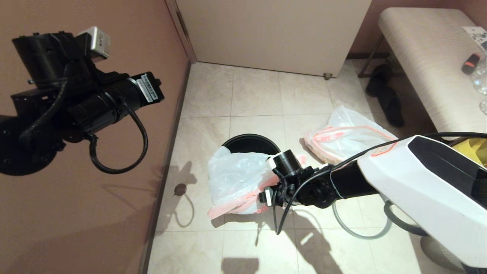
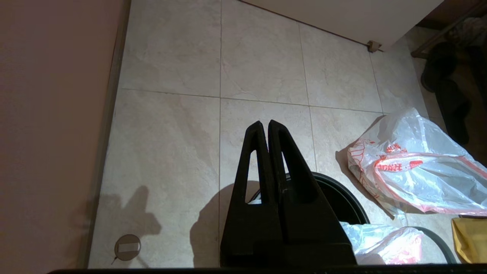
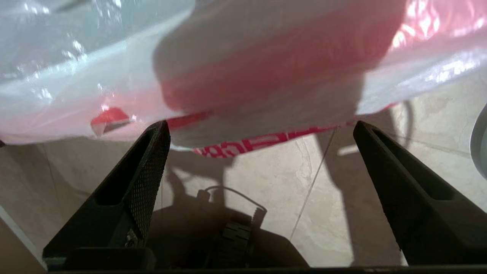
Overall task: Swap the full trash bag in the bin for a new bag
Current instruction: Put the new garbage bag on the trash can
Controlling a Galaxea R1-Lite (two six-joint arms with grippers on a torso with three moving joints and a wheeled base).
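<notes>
The black bin (image 1: 249,139) stands on the tiled floor, its far half open and dark inside. A puffy translucent white bag with a pink-red hem, which I take for the new bag (image 1: 234,179), slumps over the bin's near side. The full trash bag (image 1: 344,139), with red print, lies on the floor right of the bin. My right gripper (image 3: 261,129) is open right beside the new bag's hem, holding nothing. High at the left wall, my left gripper (image 2: 264,123) is shut and empty.
A grey hoop (image 1: 361,233) lies on the floor under my right arm. A yellow bag (image 1: 473,148) is at the right edge. A padded bench (image 1: 430,57) and black slippers (image 1: 388,99) are at the back right, with a wall (image 1: 76,213) close on the left.
</notes>
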